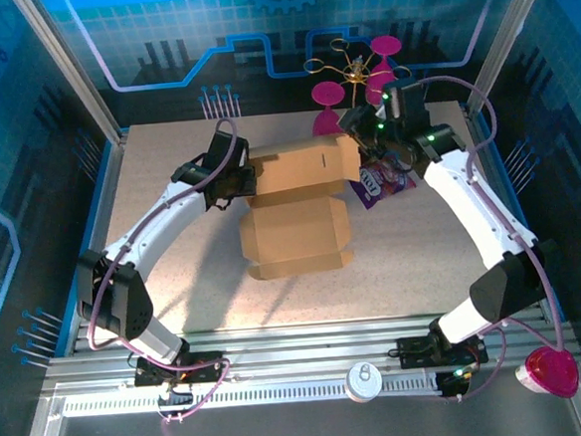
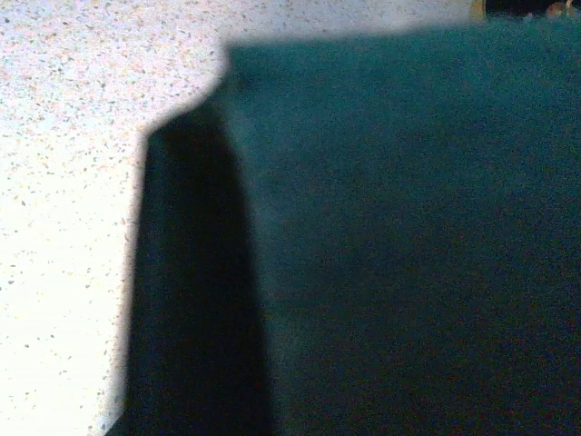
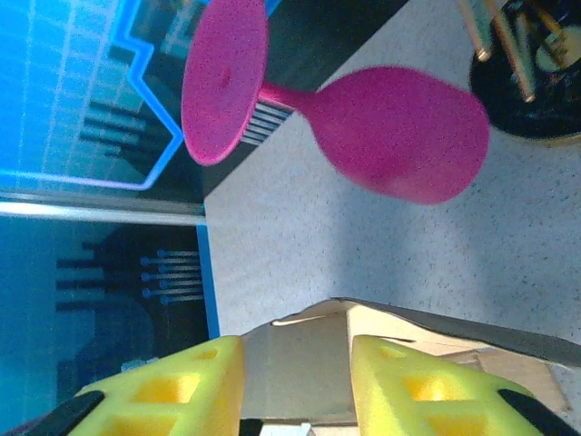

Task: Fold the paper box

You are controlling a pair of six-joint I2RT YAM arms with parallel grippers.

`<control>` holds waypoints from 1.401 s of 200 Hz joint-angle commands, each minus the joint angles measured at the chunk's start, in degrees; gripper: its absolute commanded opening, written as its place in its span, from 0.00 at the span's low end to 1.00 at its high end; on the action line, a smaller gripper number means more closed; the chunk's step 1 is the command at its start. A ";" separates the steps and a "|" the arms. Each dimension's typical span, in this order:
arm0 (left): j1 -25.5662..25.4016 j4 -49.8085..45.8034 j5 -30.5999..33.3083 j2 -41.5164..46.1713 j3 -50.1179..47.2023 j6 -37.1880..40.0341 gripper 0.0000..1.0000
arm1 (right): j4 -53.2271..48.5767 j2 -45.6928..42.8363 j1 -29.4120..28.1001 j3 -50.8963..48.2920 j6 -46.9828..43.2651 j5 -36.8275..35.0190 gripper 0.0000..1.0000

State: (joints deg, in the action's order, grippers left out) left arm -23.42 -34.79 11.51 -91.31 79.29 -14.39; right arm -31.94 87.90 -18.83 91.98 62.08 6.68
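At mid-table, the parted right gripper is above the paper box flap.

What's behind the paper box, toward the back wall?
A magenta goblet stands behind the paper box, with a gold wire stand farther back. The box's raised panel hides the goblet's lower part and the tabletop there.
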 commanded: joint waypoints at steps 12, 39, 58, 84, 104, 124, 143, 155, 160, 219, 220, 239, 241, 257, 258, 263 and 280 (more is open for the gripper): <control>-1.66 -3.06 -0.54 1.81 2.97 0.88 0.00 | -2.61 3.56 -2.33 4.42 -3.32 3.23 0.35; -2.13 -3.86 -0.09 2.05 3.29 0.59 0.00 | -2.05 4.07 -2.44 2.86 -3.05 3.42 0.36; -2.24 -4.54 -0.02 2.19 3.50 0.51 0.00 | -2.06 4.34 -2.60 2.50 -2.17 4.64 0.37; -2.41 -5.19 0.17 2.10 3.77 0.33 0.00 | -3.31 3.49 -3.47 2.43 -2.01 3.87 0.38; -2.42 -6.10 1.03 1.91 4.14 0.31 0.00 | -6.16 2.05 -3.83 2.00 -1.55 1.83 0.39; -2.42 -6.44 1.29 1.84 4.38 0.50 0.00 | -6.42 -0.74 -3.84 -0.32 -1.34 -1.10 0.40; -2.50 -6.71 1.49 1.75 4.55 0.84 0.00 | -5.66 -2.99 -3.75 -1.86 -1.44 -2.68 0.42; -2.58 -6.70 1.50 1.64 4.68 1.01 0.00 | -6.22 -2.79 -3.59 -1.36 -1.61 -2.45 0.42; -2.54 -6.65 1.43 1.61 4.77 1.10 0.00 | -6.49 -2.54 -3.66 -1.22 -1.62 -2.10 0.42; -2.90 -6.90 1.50 0.87 5.86 1.40 0.00 | -4.36 -0.99 -3.80 -2.92 1.08 0.16 0.43; -2.88 -6.89 1.50 0.87 5.87 1.39 0.00 | -4.23 -0.98 -3.78 -2.98 1.14 0.26 0.43; -3.17 -6.85 1.46 0.78 5.97 1.34 0.00 | -2.19 -0.16 -3.85 -3.41 2.31 1.43 0.42; -3.20 -6.87 1.56 0.78 5.99 1.37 0.00 | -1.99 0.00 -3.85 -3.40 2.40 1.59 0.42; -3.42 -6.62 1.50 0.76 6.06 1.38 0.00 | -0.93 1.06 -4.08 -2.79 3.41 2.66 0.42; -3.45 -6.61 1.50 0.72 6.06 1.38 0.00 | -0.88 1.10 -4.10 -2.74 3.49 2.69 0.42; -3.52 -6.61 1.42 0.69 6.14 1.38 0.00 | -0.50 1.43 -4.21 -2.57 3.89 2.99 0.43; -3.74 -6.80 1.36 0.21 6.57 1.38 0.00 | 0.92 2.13 -4.70 -2.49 5.59 4.16 0.45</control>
State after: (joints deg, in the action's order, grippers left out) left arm -26.39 -40.88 12.80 -91.11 83.18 -13.50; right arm -33.91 88.55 -22.22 89.43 64.77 8.25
